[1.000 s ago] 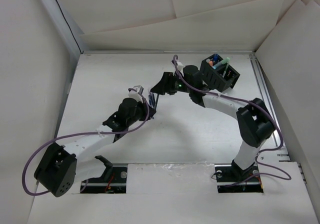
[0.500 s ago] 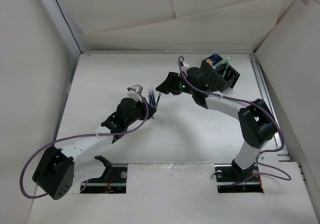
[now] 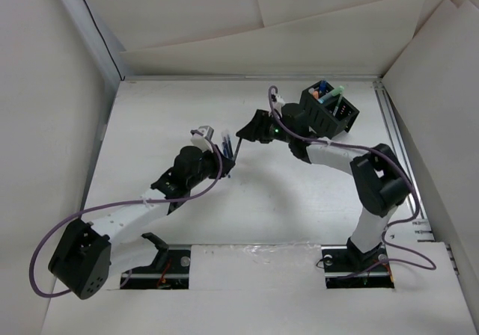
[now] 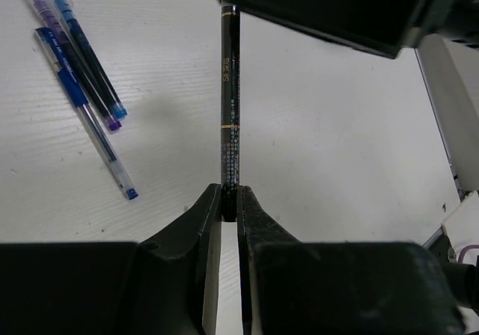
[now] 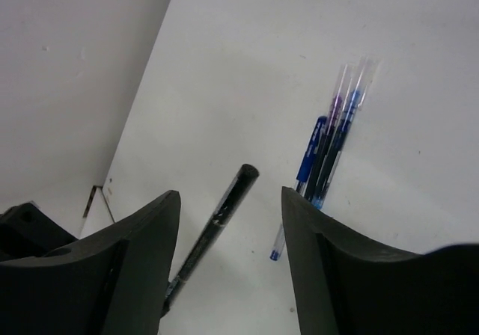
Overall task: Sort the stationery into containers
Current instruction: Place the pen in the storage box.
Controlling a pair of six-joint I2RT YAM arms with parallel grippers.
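Left gripper [image 4: 230, 200] has its two fingers pressed together on the lower end of a dark pen [image 4: 230, 118], with only the thickness of the pen between them. The pen is held above the table [image 3: 165, 111], near its middle, and points away toward the right gripper [image 5: 230, 197]. In the left wrist view the far end of the pen goes under the black body of that gripper, so I cannot see the tip there. The near end is hidden between the fingers. From the right wrist camera the round end of the pen stands in the gap between the right fingers, which are wide apart and touch nothing. From above, the pen is only a thin dark line between the two grippers and is hard to follow.

Three other pens [image 4: 78, 88] lie close together on the table just beside the held one; their upper ends are cut off by the picture edge. The black organizer [image 3: 340, 114] stands at the far right of the table, partly covered by the right arm [image 3: 337, 155]. Some blue, orange and green things [image 3: 323, 92] stick out of it; I cannot tell from which compartment.

The held pen is black and slim, with small pale print and a thin gold ring on the barrel. Of the lying pens, one is blue with a clear front part, one shows purple and one light blue.
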